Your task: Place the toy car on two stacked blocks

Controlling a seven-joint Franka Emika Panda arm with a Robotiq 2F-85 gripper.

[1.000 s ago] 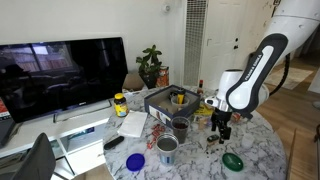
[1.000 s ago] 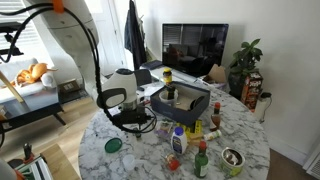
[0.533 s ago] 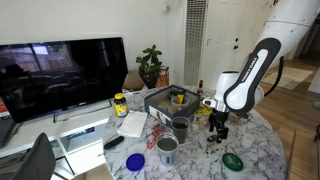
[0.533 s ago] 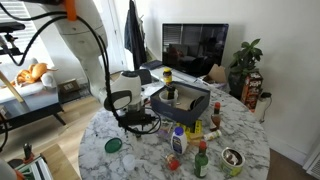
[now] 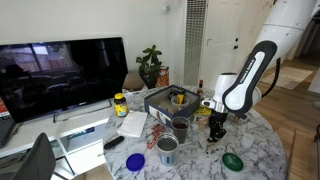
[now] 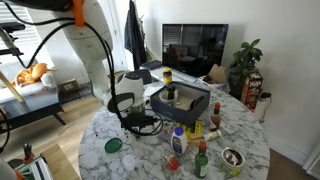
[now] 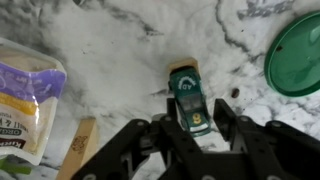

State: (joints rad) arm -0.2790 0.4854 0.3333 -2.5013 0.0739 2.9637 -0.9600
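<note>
Over the last second the gripper [image 7: 193, 122] closes from a wide stance to a narrow one. In the wrist view its jaws now flank the rear half of the toy car [image 7: 190, 102] but do not yet press against both sides. In both exterior views the arm has shifted only slightly and the gripper [image 5: 216, 128] stays low over the marble table [image 7: 110, 45]. The car is green, lies on the tabletop pointing away from the wrist, and is not yet lifted. A small tan piece [image 7: 184, 67] touches its far end. Judgement: the grasp step is near completion, and lift and transfer remain. A stack of two blocks cannot be identified in any view. One wooden block [image 7: 80, 150] lies flat, near the car on the side of the snack bag [image 7: 25, 95]. A green lid [image 7: 298, 55] lies on the opposite side, apart from the car. Writing: the car roof carries a pale marking and the bag carries a purple label with print. Both are only partly readable, and no brand is legible elsewhere.
</note>
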